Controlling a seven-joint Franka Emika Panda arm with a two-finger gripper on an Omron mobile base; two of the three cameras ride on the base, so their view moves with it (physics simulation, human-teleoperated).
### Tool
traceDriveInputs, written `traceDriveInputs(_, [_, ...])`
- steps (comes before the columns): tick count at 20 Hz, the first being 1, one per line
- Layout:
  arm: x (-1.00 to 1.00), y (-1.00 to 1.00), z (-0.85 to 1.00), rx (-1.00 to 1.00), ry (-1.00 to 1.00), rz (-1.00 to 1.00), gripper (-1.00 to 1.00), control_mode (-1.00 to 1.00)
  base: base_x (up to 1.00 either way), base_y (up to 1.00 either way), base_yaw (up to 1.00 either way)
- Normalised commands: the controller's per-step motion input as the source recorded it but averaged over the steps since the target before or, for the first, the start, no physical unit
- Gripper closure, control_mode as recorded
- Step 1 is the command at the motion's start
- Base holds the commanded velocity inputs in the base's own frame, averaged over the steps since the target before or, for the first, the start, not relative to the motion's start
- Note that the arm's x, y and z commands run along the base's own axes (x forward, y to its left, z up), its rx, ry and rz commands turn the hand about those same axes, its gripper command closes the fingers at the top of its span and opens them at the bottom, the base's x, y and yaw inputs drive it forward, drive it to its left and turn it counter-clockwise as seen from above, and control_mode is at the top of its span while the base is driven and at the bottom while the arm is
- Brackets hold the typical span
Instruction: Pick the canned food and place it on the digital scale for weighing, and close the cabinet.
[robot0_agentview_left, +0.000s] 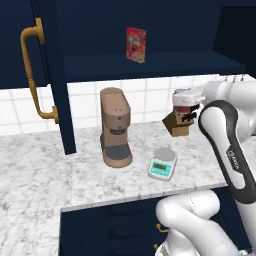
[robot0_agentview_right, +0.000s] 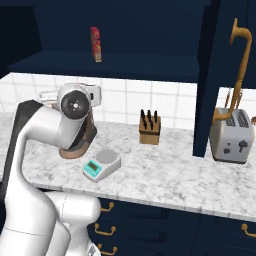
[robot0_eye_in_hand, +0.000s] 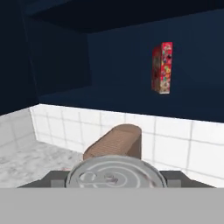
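Gripping one canned food (robot0_eye_in_hand: 116, 173), the jaws (robot0_eye_in_hand: 116, 180) hover above one digital scale (robot0_agentview_left: 163, 164).

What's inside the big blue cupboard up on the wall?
On the shelf of the open cabinet stands a red printed box, upright, with nothing else showing beside it. The corners are dark, and the doors cover the far ends, so more could hide there.

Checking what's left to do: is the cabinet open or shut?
Open. The cabinet doors stand swung outward, baring the shelf with the red box.
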Motion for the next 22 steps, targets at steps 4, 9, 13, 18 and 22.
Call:
traceDriveInputs(4, [0.08, -0.08, -0.55, 0.21, -0.19, 0.18, 1.00, -1.00, 0.00, 0.00, 0.00])
traceDriveInputs(9, [0.46, -0.07, -0.38, 0.13, -0.13, 0.37, 1.00, -1.00, 0.00, 0.00, 0.00])
traceDriveInputs(13, [0.46, -0.06, -0.35, 0.00, -0.03, 0.13, 1.00, -1.00, 0.00, 0.00, 0.00])
traceDriveInputs(18, [0.30, -0.43, -0.50, -0.06, -0.07, 0.08, 1.00, -1.00, 0.00, 0.00, 0.00])
traceDriveInputs(22, [0.15, -0.42, -0.41, -0.10, 0.01, 0.09, 1.00, -1.00, 0.00, 0.00, 0.00])
